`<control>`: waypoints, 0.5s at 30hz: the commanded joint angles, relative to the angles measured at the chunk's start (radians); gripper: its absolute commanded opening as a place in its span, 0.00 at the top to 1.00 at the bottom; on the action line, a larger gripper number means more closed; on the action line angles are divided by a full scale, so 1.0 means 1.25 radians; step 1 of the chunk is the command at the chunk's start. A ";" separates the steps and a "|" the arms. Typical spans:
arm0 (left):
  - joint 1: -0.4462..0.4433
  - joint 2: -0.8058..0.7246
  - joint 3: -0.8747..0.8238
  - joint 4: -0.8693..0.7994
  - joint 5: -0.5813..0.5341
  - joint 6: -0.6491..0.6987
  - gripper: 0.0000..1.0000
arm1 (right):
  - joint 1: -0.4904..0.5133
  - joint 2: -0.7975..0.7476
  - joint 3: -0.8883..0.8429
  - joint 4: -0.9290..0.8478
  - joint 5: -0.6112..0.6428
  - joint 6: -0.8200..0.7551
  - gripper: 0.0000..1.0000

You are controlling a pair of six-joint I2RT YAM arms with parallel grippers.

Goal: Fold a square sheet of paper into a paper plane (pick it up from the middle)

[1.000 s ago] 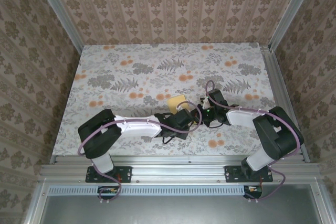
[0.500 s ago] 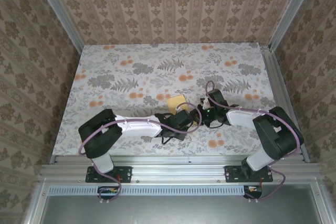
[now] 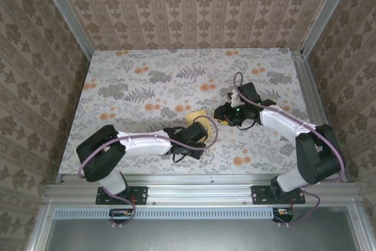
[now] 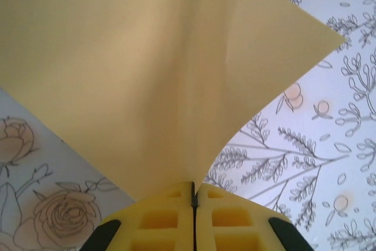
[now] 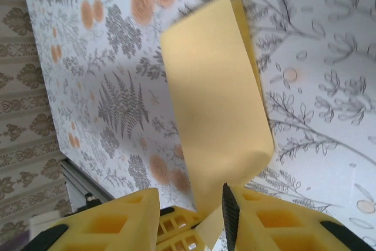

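The square sheet of paper (image 3: pixel 197 119) is pale yellow and curls over on itself above the floral cloth, mid-table. My left gripper (image 3: pixel 198 131) is shut on its lower edge. In the left wrist view the yellow jaws (image 4: pixel 192 191) meet on the paper (image 4: pixel 147 74), which fans out ahead. My right gripper (image 3: pixel 219 113) stands open just right of the sheet. In the right wrist view the bent paper (image 5: pixel 211 98) rises ahead of my right gripper (image 5: pixel 189 195), its lower end hanging beside the right finger (image 5: pixel 258 216). The left gripper's fingers (image 5: pixel 176 230) show below. The paper plane is not yet folded.
The floral cloth (image 3: pixel 147 86) covers the table. Metal rails run along the right side (image 3: pixel 311 98) and the near edge (image 3: pixel 200 179). Patterned walls (image 3: pixel 194 10) close in the back and both sides.
My left gripper has closed on the paper. The right gripper has opened, let go, and drawn back up and to the right. The left arm shifted slightly left.
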 commanded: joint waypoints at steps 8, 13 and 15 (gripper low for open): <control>0.031 -0.066 -0.058 0.043 0.112 0.048 0.91 | 0.059 0.189 0.109 0.008 -0.048 -0.086 0.72; 0.054 -0.080 -0.089 0.072 0.138 0.037 0.90 | 0.103 0.275 0.145 0.028 -0.050 -0.096 0.75; 0.063 -0.082 -0.101 0.081 0.150 0.034 0.90 | 0.115 0.302 0.161 0.020 -0.047 -0.112 0.76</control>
